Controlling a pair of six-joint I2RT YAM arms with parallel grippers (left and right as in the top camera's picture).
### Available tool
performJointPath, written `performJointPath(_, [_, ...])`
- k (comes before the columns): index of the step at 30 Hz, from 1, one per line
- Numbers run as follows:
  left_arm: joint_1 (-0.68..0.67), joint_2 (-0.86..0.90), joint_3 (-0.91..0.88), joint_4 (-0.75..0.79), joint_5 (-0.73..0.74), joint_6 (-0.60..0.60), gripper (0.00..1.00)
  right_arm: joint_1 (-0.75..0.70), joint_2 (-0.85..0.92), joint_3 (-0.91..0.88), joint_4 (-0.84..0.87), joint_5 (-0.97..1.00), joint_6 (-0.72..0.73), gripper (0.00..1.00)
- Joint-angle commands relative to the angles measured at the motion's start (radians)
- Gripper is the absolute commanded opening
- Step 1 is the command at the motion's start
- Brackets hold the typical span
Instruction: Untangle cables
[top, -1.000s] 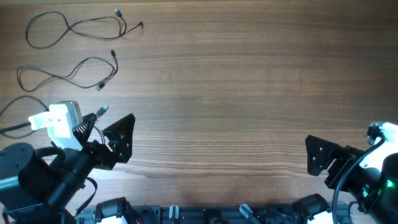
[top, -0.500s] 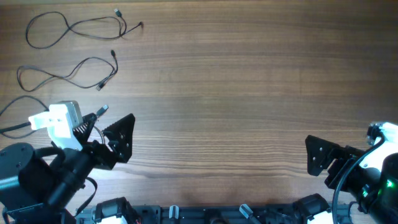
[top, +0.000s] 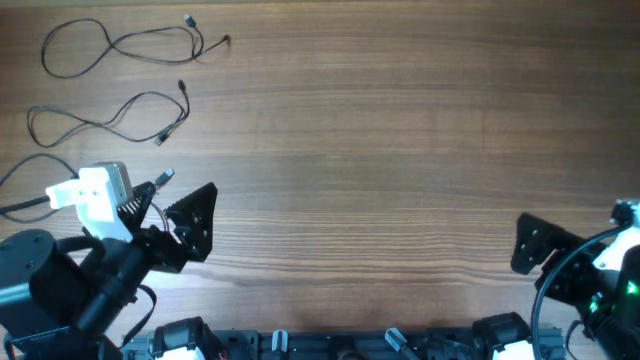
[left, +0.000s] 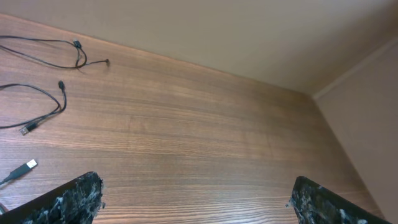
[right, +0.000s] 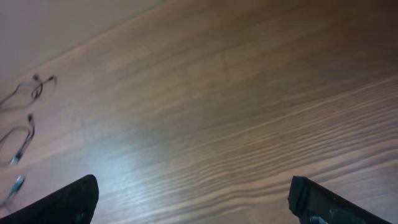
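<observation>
Wood-grain table (top: 380, 150) fills pretty much the whole overhead view, with a plain beige wall (left: 217, 31) behind it in the left wrist shot. All three cables (top: 118, 45) sit over in the far left corner of the table, and none of them touches another.

- The top cable (top: 150, 34) lies in a loose wavy loop, both little plug ends off to its right side.
- The middle cable (top: 108, 122) is just below it, also a loose squiggle, with one plug pointing up and the other pointing down-left.
- The third cable (top: 164, 177) only partly shows. Its silvery plug pokes out right beside the left arm (top: 60, 280), and the cord runs under the arm and curves out again at the table's left edge.

The left gripper (top: 193, 222) hangs high near the front left with its fingers spread wide and nothing between them, and the third cable's plug lies just beyond it. The right gripper (top: 540, 245) is way over at the front right corner, well apart from every cable. Its fingers are also spread wide and it's holding nothing — the right wrist view shows only bare wood between them.
</observation>
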Motion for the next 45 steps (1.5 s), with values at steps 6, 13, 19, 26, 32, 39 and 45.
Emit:
performJointPath(6, [-0.003,-0.004,0.008,0.002,-0.005,0.02,1.0,-0.129,-0.103,-0.115,0.218,-0.09,-0.294,1.0])
performJointPath(13, [-0.003,-0.004,0.008,0.002,-0.005,0.02,1.0,-0.253,-0.291,-0.474,0.542,-0.293,-0.465,1.0])
performJointPath(19, [-0.003,-0.004,0.008,0.002,-0.005,0.02,1.0,-0.257,-0.441,-0.768,0.749,-0.426,-0.581,1.0])
performJointPath(26, [-0.003,-0.004,0.008,0.002,-0.005,0.02,1.0,-0.257,-0.6,-1.037,0.979,-0.426,-0.56,1.0])
performJointPath(32, [-0.003,-0.004,0.008,0.002,-0.005,0.02,1.0,-0.257,-0.7,-1.215,1.2,-0.426,-0.481,1.0])
performJointPath(39, [-0.003,-0.004,0.008,0.002,-0.005,0.02,1.0,-0.257,-0.705,-1.317,1.402,-0.435,-0.481,1.0])
performJointPath(45, [-0.003,-0.004,0.008,0.002,-0.005,0.02,1.0,-0.257,-0.705,-1.352,1.453,-0.441,-0.496,1.0])
